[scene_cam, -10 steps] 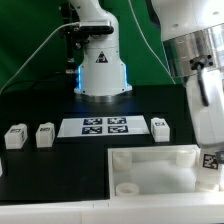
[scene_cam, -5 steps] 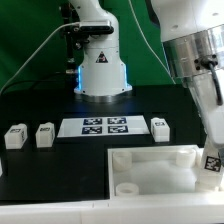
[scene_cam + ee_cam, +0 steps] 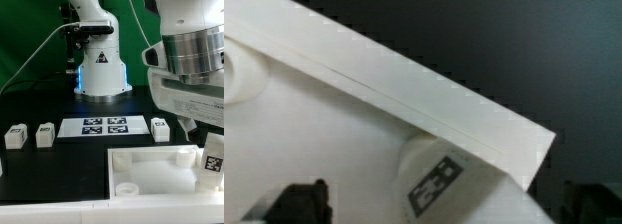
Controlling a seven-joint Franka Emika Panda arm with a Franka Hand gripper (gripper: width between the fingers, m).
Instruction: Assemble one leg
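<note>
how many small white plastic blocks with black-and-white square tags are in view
4: one block at the exterior view's left, a second beside it, a third right of the marker board, a fourth at the large white tray's right edge. The arm may hide more.

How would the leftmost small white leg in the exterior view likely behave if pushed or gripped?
The leg looks like a small moulded block, so probably stiff and light. It sits squat on the dark table, so a push would likely slide it, not tip it. Its smooth white faces might slip in a grip.
</note>
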